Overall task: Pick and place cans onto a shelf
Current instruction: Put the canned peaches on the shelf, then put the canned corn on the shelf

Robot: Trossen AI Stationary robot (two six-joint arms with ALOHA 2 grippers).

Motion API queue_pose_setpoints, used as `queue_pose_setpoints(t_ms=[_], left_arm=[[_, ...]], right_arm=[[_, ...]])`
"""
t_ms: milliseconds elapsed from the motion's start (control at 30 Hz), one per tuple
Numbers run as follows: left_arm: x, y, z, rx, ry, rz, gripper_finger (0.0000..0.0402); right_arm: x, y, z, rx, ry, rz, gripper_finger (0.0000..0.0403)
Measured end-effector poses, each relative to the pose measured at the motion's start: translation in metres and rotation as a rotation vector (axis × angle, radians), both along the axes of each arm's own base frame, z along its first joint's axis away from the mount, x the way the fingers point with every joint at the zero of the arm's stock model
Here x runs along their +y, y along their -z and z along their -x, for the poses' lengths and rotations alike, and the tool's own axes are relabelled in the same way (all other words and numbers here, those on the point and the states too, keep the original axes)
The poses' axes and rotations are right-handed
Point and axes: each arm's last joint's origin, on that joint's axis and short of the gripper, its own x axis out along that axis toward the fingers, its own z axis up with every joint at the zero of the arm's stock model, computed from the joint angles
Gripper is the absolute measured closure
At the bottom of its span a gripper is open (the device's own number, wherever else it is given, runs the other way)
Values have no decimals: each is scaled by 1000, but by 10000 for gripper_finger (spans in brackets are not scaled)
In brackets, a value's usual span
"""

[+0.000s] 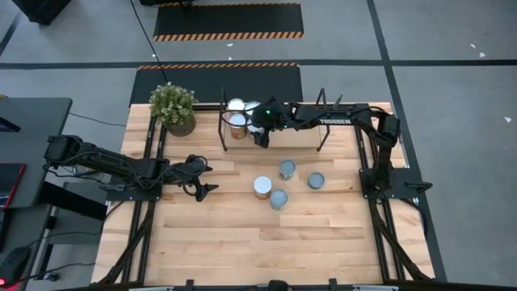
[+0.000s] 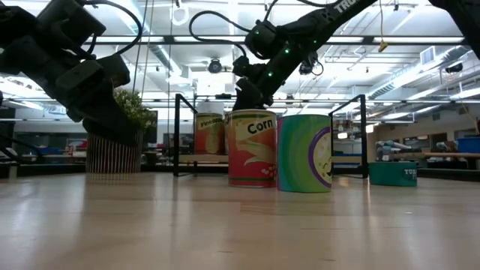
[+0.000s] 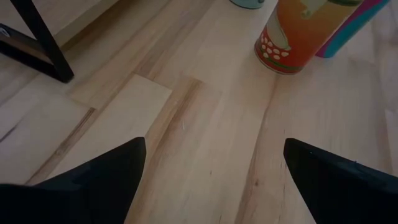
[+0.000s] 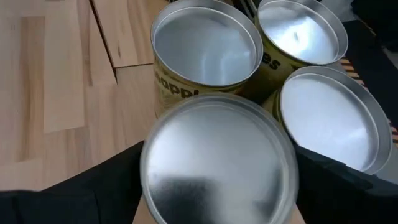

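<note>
We read "Corn" on the red can (image 2: 251,148) standing on the bench (image 1: 242,242) beside a green-and-purple can (image 2: 304,153). Our right tool (image 4: 217,186) grasps a silver-topped can (image 4: 219,158) at the shelf (image 1: 311,107), touching three yellow-labelled cans (image 4: 205,46). Our left tool (image 1: 199,178) hangs released near the plant (image 1: 173,106).

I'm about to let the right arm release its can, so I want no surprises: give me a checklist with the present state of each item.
1. Right gripper holds a can between its fingers: ok.
2. Can is over the shelf, beside three cans already there: ok.
3. Held can clears its neighbours: cannot tell; they look very close.
4. Held can's base rests on the shelf board: cannot tell.
5. Left gripper open, empty, away from the shelf: ok.
6. Four cans on the table stand upright: ok.
</note>
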Motion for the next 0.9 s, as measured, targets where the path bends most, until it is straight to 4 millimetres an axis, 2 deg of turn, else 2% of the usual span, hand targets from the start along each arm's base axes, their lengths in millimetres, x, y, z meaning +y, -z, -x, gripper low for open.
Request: queue_pose_setpoints(t_ms=[233,433,667,900], left_arm=[[0,0,0,0,2,-3,14],[0,0,0,1,3,-4,14],[0,0,0,1,3,-4,14],[0,0,0,6,4,-4,14]], right_arm=[[0,-2,-1,-20,-1,8,10],[5,-6,-5,-32,4,32,4],[14,-28,-13,-29,-26,71,4],[8,-54,-7,60,-2,78,4]])
